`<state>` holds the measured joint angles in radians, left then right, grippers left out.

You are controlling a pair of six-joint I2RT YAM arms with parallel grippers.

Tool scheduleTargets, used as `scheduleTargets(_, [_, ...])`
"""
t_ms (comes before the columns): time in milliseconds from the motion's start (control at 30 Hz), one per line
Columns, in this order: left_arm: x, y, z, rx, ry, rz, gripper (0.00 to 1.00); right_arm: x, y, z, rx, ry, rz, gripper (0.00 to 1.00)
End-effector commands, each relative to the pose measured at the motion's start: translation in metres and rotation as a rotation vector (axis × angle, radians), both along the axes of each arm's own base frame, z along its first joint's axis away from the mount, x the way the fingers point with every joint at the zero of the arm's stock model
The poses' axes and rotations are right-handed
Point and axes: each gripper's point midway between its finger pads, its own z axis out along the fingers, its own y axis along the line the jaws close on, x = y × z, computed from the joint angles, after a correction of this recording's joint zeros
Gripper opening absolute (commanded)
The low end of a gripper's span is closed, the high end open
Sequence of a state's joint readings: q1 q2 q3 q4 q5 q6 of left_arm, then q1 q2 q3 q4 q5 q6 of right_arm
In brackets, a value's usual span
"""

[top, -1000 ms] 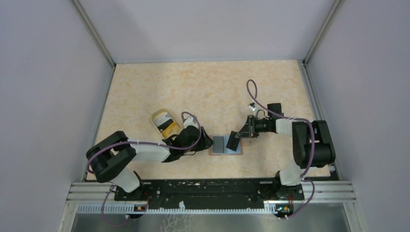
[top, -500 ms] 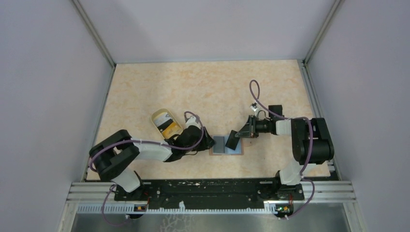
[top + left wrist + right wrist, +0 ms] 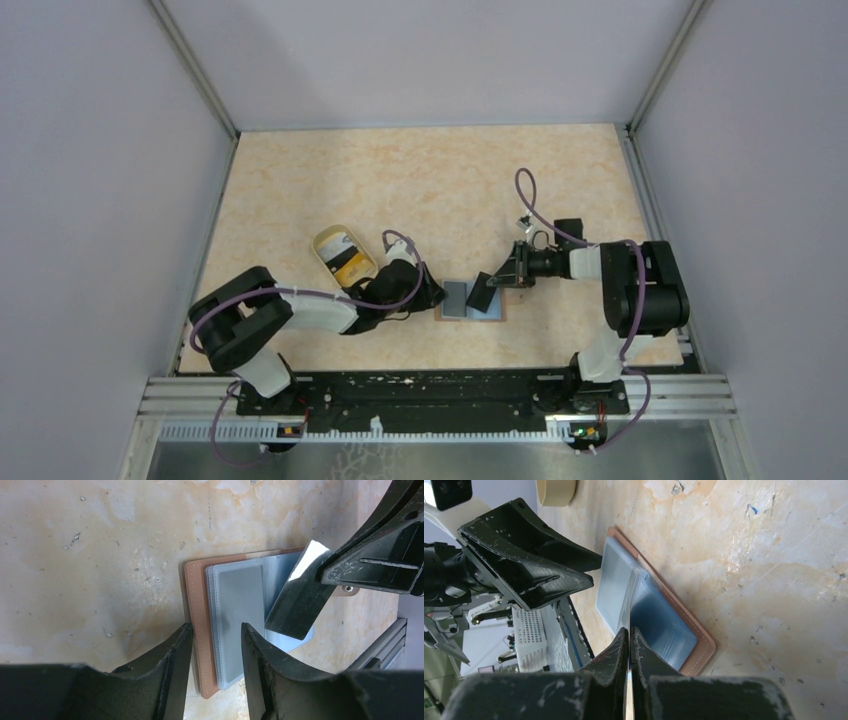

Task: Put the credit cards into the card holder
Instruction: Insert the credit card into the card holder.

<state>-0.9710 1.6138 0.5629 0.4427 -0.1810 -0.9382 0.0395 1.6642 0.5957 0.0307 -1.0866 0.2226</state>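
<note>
The card holder (image 3: 455, 300) lies open on the table, brown outside, light blue lining and clear sleeves up. My left gripper (image 3: 215, 645) is open, and its fingers (image 3: 175, 650) straddle the holder's left edge (image 3: 200, 630). One finger is beside the brown rim and the other is over the sleeves. My right gripper (image 3: 629, 632) is shut on a dark glossy credit card (image 3: 300, 605), seen edge-on (image 3: 629, 600) in the right wrist view. The card tilts down over the middle of the holder (image 3: 664, 625), its lower corner close to the sleeves. More credit cards (image 3: 350, 266), orange-yellow, sit in a cup.
A translucent yellowish cup (image 3: 343, 258) lies left of the holder, just behind my left arm. The black base rail (image 3: 430, 390) runs along the near edge. Grey walls (image 3: 100, 200) close in the table on three sides.
My left gripper's jaws have narrowed a little around the holder's left edge and the arm has crept slightly right. The right gripper has shifted the card slightly lower over the holder.
</note>
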Motion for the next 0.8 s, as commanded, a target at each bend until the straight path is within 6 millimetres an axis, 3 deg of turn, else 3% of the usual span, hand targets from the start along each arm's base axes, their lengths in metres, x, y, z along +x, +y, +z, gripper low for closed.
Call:
scheduleTargets(0, [-0.017,0.019,-0.040,0.135,0.086,-0.020,0.48,-0.002,0.004,-0.003,-0.012,-0.012,0.031,0.00])
scheduleTargets(533, [-0.017,0.022,-0.043,0.148,0.085,-0.008,0.45,-0.017,0.007,-0.016,-0.068,0.076,0.067,0.00])
scheduleTargets(767, [-0.017,0.019,-0.044,0.144,0.087,-0.018,0.45,-0.019,0.017,-0.021,-0.104,0.114,0.107,0.00])
